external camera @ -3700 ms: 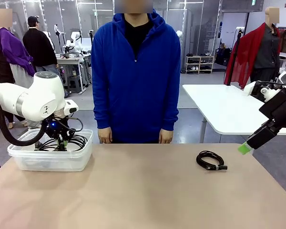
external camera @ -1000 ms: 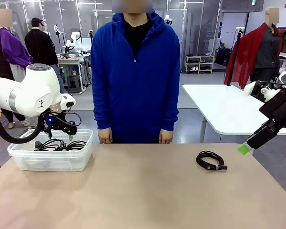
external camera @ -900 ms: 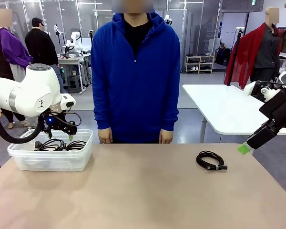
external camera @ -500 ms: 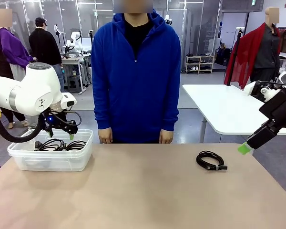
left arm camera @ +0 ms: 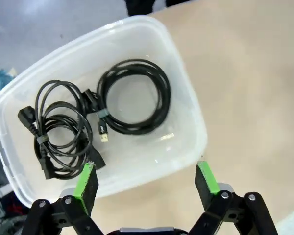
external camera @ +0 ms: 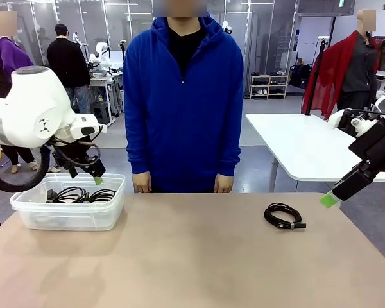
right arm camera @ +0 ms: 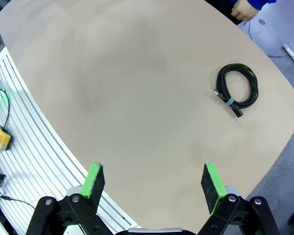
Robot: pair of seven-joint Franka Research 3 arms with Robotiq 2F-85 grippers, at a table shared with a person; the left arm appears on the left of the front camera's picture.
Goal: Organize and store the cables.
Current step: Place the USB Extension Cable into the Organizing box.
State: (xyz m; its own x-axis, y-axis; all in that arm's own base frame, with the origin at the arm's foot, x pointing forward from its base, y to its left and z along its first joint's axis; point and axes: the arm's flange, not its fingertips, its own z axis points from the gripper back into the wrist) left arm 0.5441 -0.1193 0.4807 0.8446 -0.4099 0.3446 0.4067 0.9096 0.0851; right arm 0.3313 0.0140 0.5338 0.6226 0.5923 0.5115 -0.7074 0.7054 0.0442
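Two coiled black cables lie in the clear plastic bin at the table's left; they show there as dark loops. My left gripper hangs open just above the bin, nothing between its green pads. A third coiled cable lies on the tan table at the right, and shows in the right wrist view. My right gripper is open and empty, held high off the table's right edge, its green fingertip to the right of that coil.
A person in a blue hoodie stands at the far edge, hands down by the table rim. A white table stands behind at right. The tan tabletop lies bare between bin and loose coil.
My left arm has lifted out of the bin; a cable it lowered earlier now lies in the bin. The right arm and the loose coil have stayed put.
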